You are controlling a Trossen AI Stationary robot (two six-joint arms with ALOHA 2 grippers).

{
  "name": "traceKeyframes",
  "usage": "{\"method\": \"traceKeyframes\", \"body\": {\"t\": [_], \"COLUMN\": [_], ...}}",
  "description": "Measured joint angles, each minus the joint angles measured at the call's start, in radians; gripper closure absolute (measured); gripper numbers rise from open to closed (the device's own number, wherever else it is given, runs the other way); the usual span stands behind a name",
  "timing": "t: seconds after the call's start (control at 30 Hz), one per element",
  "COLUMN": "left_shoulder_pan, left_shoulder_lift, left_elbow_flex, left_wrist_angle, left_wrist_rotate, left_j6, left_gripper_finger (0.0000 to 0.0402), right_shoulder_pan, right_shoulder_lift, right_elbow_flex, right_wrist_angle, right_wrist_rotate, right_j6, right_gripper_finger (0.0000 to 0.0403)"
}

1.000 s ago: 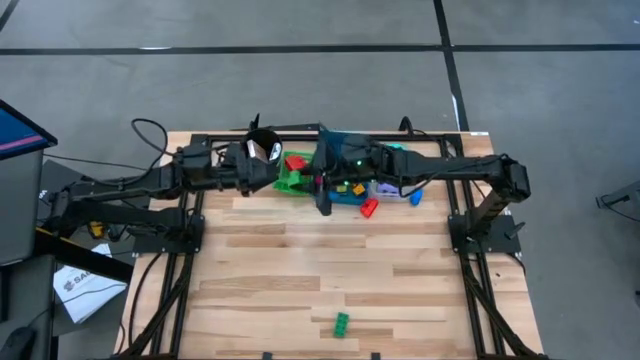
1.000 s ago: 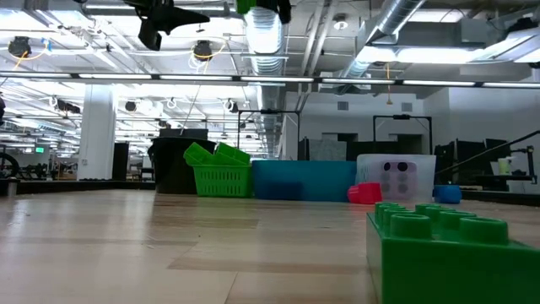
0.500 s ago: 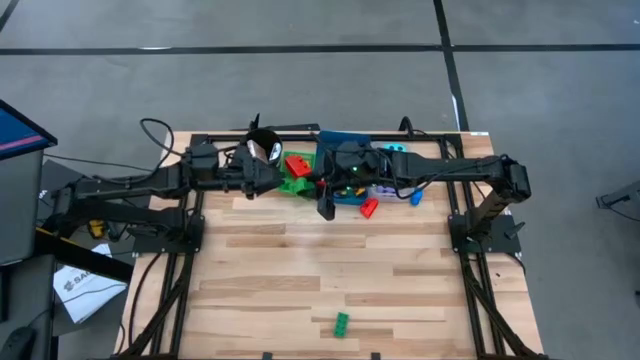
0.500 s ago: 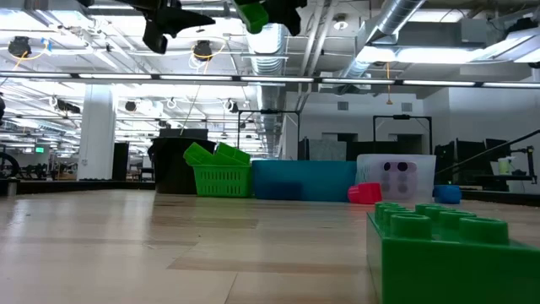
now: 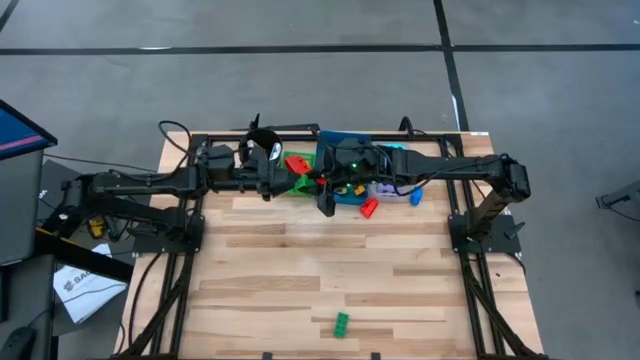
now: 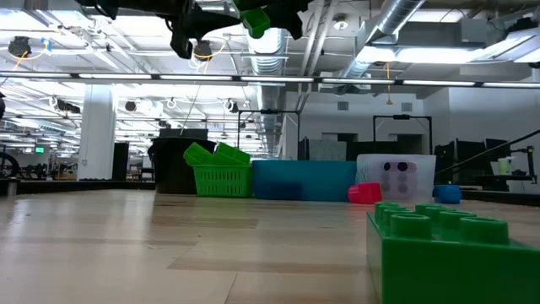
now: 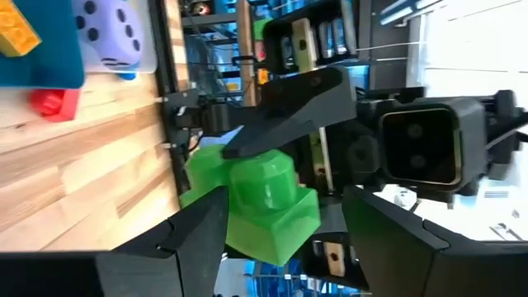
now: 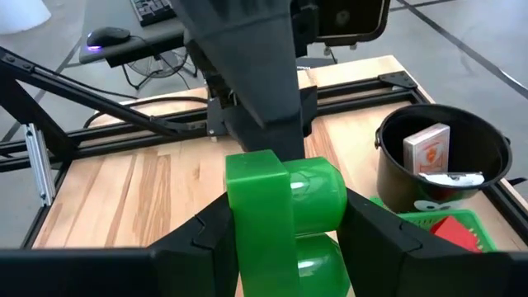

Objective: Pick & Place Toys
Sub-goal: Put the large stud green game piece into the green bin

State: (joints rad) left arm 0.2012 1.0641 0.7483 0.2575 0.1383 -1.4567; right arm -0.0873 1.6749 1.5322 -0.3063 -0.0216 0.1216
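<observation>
My right gripper (image 8: pixel 285 210) clamps a green brick (image 8: pixel 285 214); my left gripper (image 7: pixel 272 239) gapes empty beside it. One green brick on the table (image 5: pixel 341 323) remains unsorted.

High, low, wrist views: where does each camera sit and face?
High view: overhead, straight down on the table; left arm, right arm show.
Low view: tabletop level, facing the room; both arms overhead.
Left wrist: on that arm, facing right gripper; own fingers show.
Right wrist: likewise, facing black cup; own fingers show.
Both wrist views share the green brick.
</observation>
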Motion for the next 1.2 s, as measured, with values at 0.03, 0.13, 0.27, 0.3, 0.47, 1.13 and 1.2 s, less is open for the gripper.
{"method": "traceKeyframes", "body": {"t": [0.03, 0.13, 0.27, 0.3, 0.47, 1.13, 1.2], "left_shoulder_pan": [0.0, 0.0, 0.0, 0.0, 0.0, 0.001, 0.0], "left_shoulder_lift": [0.002, 0.014, 0.035, 0.042, 0.08, 0.098, 0.098], "left_elbow_flex": [0.0, 0.0, 0.0, 0.0, -0.001, 0.0, 0.0], "left_wrist_angle": [-0.006, -0.005, 0.015, 0.03, 0.072, 0.01, 0.008], "left_wrist_rotate": [0.0, 0.0, 0.0, 0.0, 0.011, 0.081, 0.091], "left_j6": [0.0, 0.0, 0.0, 0.0, -0.01, -0.021, -0.011], "left_gripper_finger": [0.017, 0.017, 0.017, 0.017, 0.017, 0.017, 0.0172], "right_shoulder_pan": [0.0, -0.001, -0.001, -0.001, -0.006, -0.004, -0.004], "right_shoulder_lift": [0.0, 0.0, 0.0, 0.0, 0.016, 0.055, 0.056], "right_elbow_flex": [0.0, 0.0, 0.0, 0.0, 0.0, -0.001, -0.002], "right_wrist_angle": [-0.007, -0.014, -0.016, -0.016, -0.028, -0.021, -0.018], "right_wrist_rotate": [0.0, 0.0, 0.0, 0.0, -0.004, -0.012, -0.013], "right_j6": [0.001, 0.002, 0.002, 0.002, 0.013, 0.058, 0.058], "right_gripper_finger": [0.0246, 0.0246, 0.0246, 0.0246, 0.0246, 0.0246, 0.0246]}}
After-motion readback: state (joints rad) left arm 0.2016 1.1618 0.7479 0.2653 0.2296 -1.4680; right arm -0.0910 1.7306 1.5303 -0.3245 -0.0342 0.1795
